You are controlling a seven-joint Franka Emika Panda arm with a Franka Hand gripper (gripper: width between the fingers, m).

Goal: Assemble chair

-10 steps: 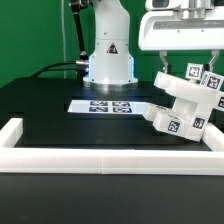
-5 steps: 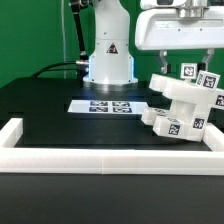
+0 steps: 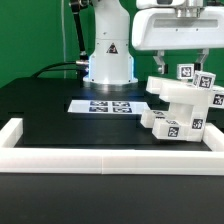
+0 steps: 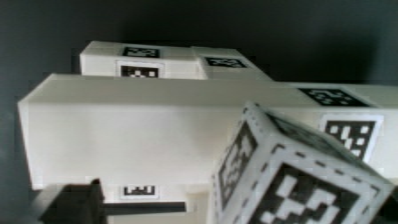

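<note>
Chair parts (image 3: pixel 183 103), white blocks joined into one tilted cluster with black-and-white square tags on their faces, sit on the black table (image 3: pixel 60 115) at about four o'clock in the exterior view. The cluster leans, its upper blocks stepping up toward two o'clock, and its lowest tagged block rests close to the low white rail (image 3: pixel 110 158) that runs across the front of the table and turns back at the exterior view's left. At the centre of that view the marker board (image 3: pixel 108 105) lies flat on the table, just beside the cluster at its nine o'clock. Behind the board, at twelve o'clock, stands the white robot base (image 3: pixel 108 52) with a warning triangle on it. The wrist housing and gripper (image 3: pixel 178 52) hang above the cluster at about one o'clock; the open fingers show below the housing, and nothing is seen held between them.

Seen from the wrist, the chair parts (image 4: pixel 143 125) fill the picture: a broad plain white face in the middle, tagged blocks beyond it, and one tilted tagged block very close. A dark fingertip (image 4: pixel 80 198) shows near the edge, clear of the blocks, with the jaws spread wide and empty.
</note>
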